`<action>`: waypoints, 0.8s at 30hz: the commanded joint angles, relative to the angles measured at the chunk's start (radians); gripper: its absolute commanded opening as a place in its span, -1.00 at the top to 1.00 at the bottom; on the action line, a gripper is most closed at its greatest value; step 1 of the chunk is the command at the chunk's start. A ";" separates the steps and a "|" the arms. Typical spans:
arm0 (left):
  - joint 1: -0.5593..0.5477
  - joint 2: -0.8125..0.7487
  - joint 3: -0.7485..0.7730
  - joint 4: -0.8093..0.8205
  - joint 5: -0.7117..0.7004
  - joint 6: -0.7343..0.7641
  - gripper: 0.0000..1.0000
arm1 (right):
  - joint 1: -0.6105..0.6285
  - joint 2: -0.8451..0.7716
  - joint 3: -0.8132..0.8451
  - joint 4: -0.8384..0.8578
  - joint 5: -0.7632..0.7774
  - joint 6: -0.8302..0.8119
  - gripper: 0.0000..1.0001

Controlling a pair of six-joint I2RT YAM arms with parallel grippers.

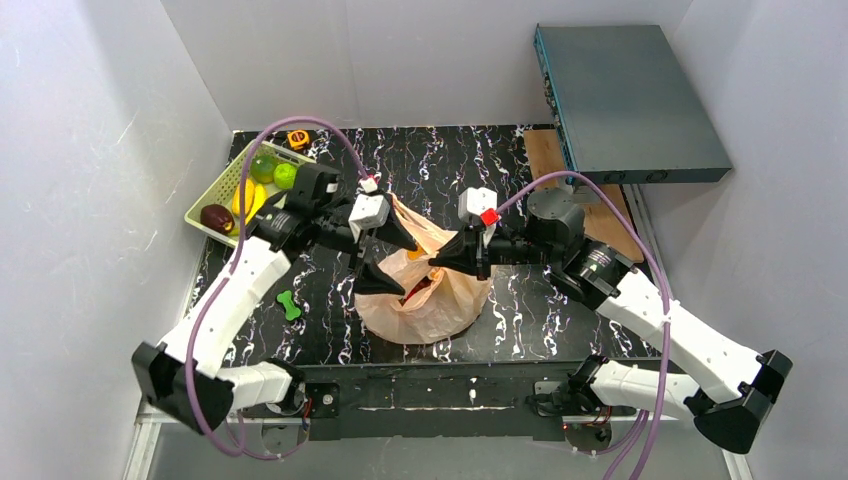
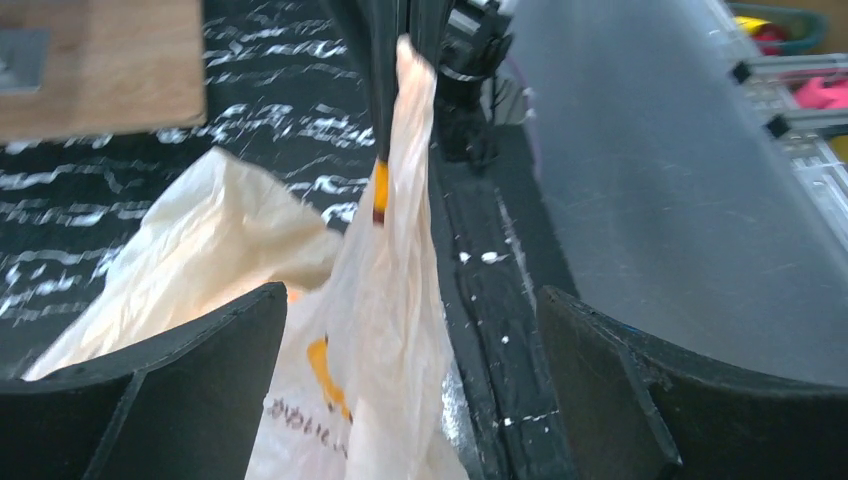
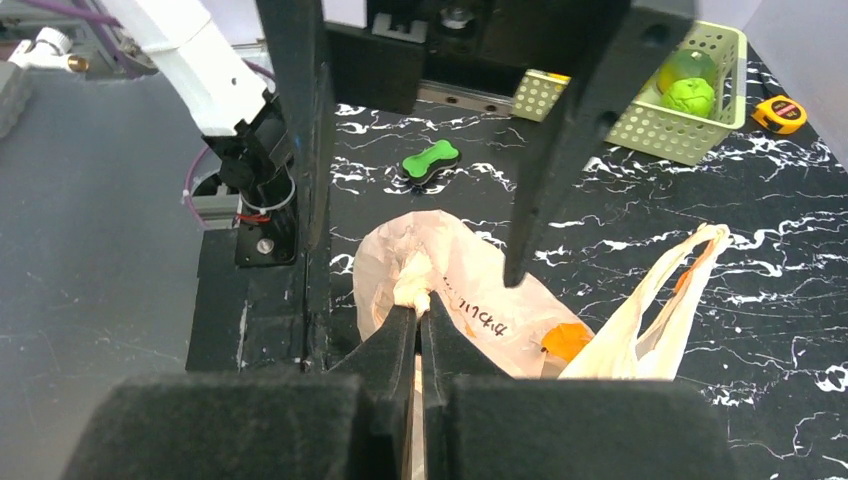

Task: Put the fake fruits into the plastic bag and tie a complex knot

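The peach plastic bag (image 1: 425, 305) lies at mid-table, something red showing in its mouth. My right gripper (image 3: 420, 312) is shut on a bunched handle (image 3: 413, 280); I cannot tell whether that wad is a knot. In the left wrist view this handle strand (image 2: 405, 200) rises between the wide-apart fingers of my left gripper (image 2: 410, 340), which is open and holds nothing. The other handle (image 3: 680, 280) lies loose to the side. Fake fruits stay in the green basket (image 1: 222, 192): a lime (image 1: 285, 176), a banana (image 1: 248, 198) and a dark plum (image 1: 215, 217).
A green bone toy (image 1: 289, 304) lies left of the bag. A yellow tape measure (image 1: 298, 139) sits behind the basket. A grey metal box (image 1: 630, 100) overhangs the back right corner above a wooden board (image 1: 545, 150). White walls close in both sides.
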 commanded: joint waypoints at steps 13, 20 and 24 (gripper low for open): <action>-0.098 0.236 0.048 -0.199 0.298 0.433 -0.45 | -0.002 0.046 0.070 0.004 -0.047 -0.100 0.97; -0.074 0.524 0.148 -0.953 0.206 1.276 0.00 | -0.002 0.039 0.096 -0.031 -0.034 -0.086 0.97; -0.053 0.602 0.121 -1.023 0.150 1.471 0.26 | -0.001 0.032 0.106 -0.059 -0.018 -0.082 0.97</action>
